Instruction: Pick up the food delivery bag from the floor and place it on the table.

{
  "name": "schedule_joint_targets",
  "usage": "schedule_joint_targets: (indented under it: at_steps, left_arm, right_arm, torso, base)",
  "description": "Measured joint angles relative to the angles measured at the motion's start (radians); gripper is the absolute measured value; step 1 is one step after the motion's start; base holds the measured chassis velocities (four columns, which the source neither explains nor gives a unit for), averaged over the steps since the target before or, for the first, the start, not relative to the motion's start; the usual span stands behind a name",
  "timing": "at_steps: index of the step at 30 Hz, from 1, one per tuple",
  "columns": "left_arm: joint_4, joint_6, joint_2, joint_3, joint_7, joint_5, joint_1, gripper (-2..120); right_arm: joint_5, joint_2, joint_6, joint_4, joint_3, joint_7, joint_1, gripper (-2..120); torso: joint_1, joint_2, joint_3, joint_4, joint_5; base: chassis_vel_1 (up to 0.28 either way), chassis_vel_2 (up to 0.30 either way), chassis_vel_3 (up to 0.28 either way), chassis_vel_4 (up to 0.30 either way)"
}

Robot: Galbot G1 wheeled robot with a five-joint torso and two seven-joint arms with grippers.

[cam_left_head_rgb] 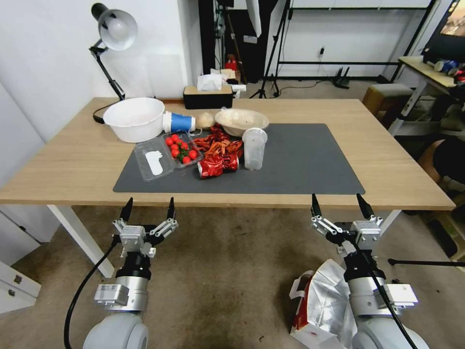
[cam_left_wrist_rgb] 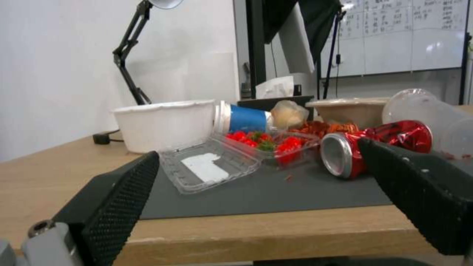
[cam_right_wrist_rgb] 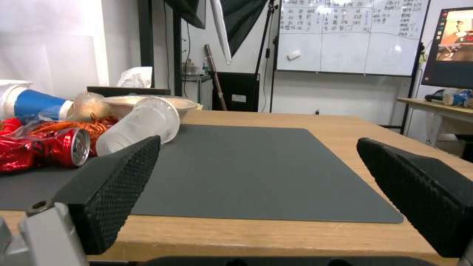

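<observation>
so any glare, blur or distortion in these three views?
Head view: wide-angle bowing, the table edge curves; soft even light, foil of the food delivery bag glints mildly. Left wrist view: soft overall; left tool fingers blurred, can rim shiny. Right wrist view: right tool fingers soft; whiteboard has only small spots of glare.

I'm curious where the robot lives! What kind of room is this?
Probably a lab or studio workroom, not a home: a whiteboard covered in writing, light stands on tripods, and a monitor beside the wooden table.
</observation>
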Motion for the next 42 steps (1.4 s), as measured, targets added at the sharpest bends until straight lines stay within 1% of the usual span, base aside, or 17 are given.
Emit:
schedule_joint_targets:
  at_steps: [5, 7, 11, 15, 16, 17, 20, 21, 31, 42]
  left_arm:
    - [-0.017, 0.007, 0.002, -0.003, 0.003, 0.013, 0.006, 100]
    - [-0.017, 0.008, 0.003, -0.004, 0.003, 0.013, 0.006, 100]
    - [-0.014, 0.011, 0.002, -0.004, 0.005, 0.013, 0.008, 100]
    - [-0.013, 0.012, -0.003, -0.002, 0.009, 0.014, 0.010, 100]
    - [-0.013, 0.011, -0.008, -0.002, 0.012, 0.015, 0.011, 100]
    - [-0.013, 0.011, -0.008, -0.002, 0.012, 0.015, 0.011, 100]
    - [-0.013, 0.009, -0.008, -0.002, 0.012, 0.014, 0.014, 100]
    - [-0.013, 0.009, -0.008, -0.002, 0.012, 0.014, 0.014, 100]
    - [-0.009, 0.007, -0.010, 0.004, 0.012, 0.012, 0.015, 100]
    - [-0.003, 0.003, -0.011, 0.005, 0.013, 0.009, 0.016, 100]
  right_arm:
    - [0.000, 0.008, 0.004, -0.003, -0.001, -0.002, -0.001, 100]
    - [0.000, 0.008, 0.004, -0.003, -0.001, -0.003, -0.001, 100]
    - [0.000, 0.013, 0.005, -0.001, 0.000, -0.014, -0.006, 100]
    - [0.000, 0.014, 0.005, -0.001, 0.000, -0.016, -0.009, 100]
    - [0.001, 0.016, 0.004, 0.000, -0.003, -0.007, -0.011, 100]
    - [0.001, 0.016, 0.004, 0.000, -0.003, -0.007, -0.011, 100]
    - [0.002, 0.020, 0.003, 0.000, -0.005, -0.005, -0.012, 100]
    - [0.002, 0.020, 0.003, 0.000, -0.005, -0.005, -0.012, 100]
    - [0.001, 0.024, 0.005, -0.003, -0.003, -0.004, -0.013, 100]
    - [0.000, 0.027, 0.006, -0.004, -0.001, -0.004, -0.012, 100]
  torso:
    - [-0.009, -0.021, -0.012, 0.0000, 0.0002]
    - [-0.010, -0.024, -0.014, 0.0000, 0.0002]
    - [-0.022, -0.053, -0.031, 0.0000, 0.0000]
    - [-0.027, -0.064, -0.037, 0.0000, 0.0000]
    - [-0.032, -0.076, -0.044, 0.0000, 0.0002]
    - [-0.032, -0.076, -0.044, 0.0000, 0.0002]
    - [-0.040, -0.095, -0.055, 0.0000, 0.0001]
    - [-0.040, -0.095, -0.055, 0.0000, 0.0001]
    - [-0.059, -0.143, -0.084, 0.0000, 0.0002]
    - [-0.078, -0.187, -0.109, 0.0000, 0.0002]
  base:
    - [0.000, 0.000, 0.000, 0.000]
    - [0.000, 0.000, 0.000, 0.000]
    - [0.000, 0.000, 0.000, 0.000]
    - [0.000, 0.000, 0.000, 0.000]
    - [0.000, 0.000, 0.000, 0.000]
    - [0.000, 0.000, 0.000, 0.000]
    - [0.000, 0.000, 0.000, 0.000]
    - [0.000, 0.000, 0.000, 0.000]
    - [0.000, 0.000, 0.000, 0.000]
    - [0.000, 0.000, 0.000, 0.000]
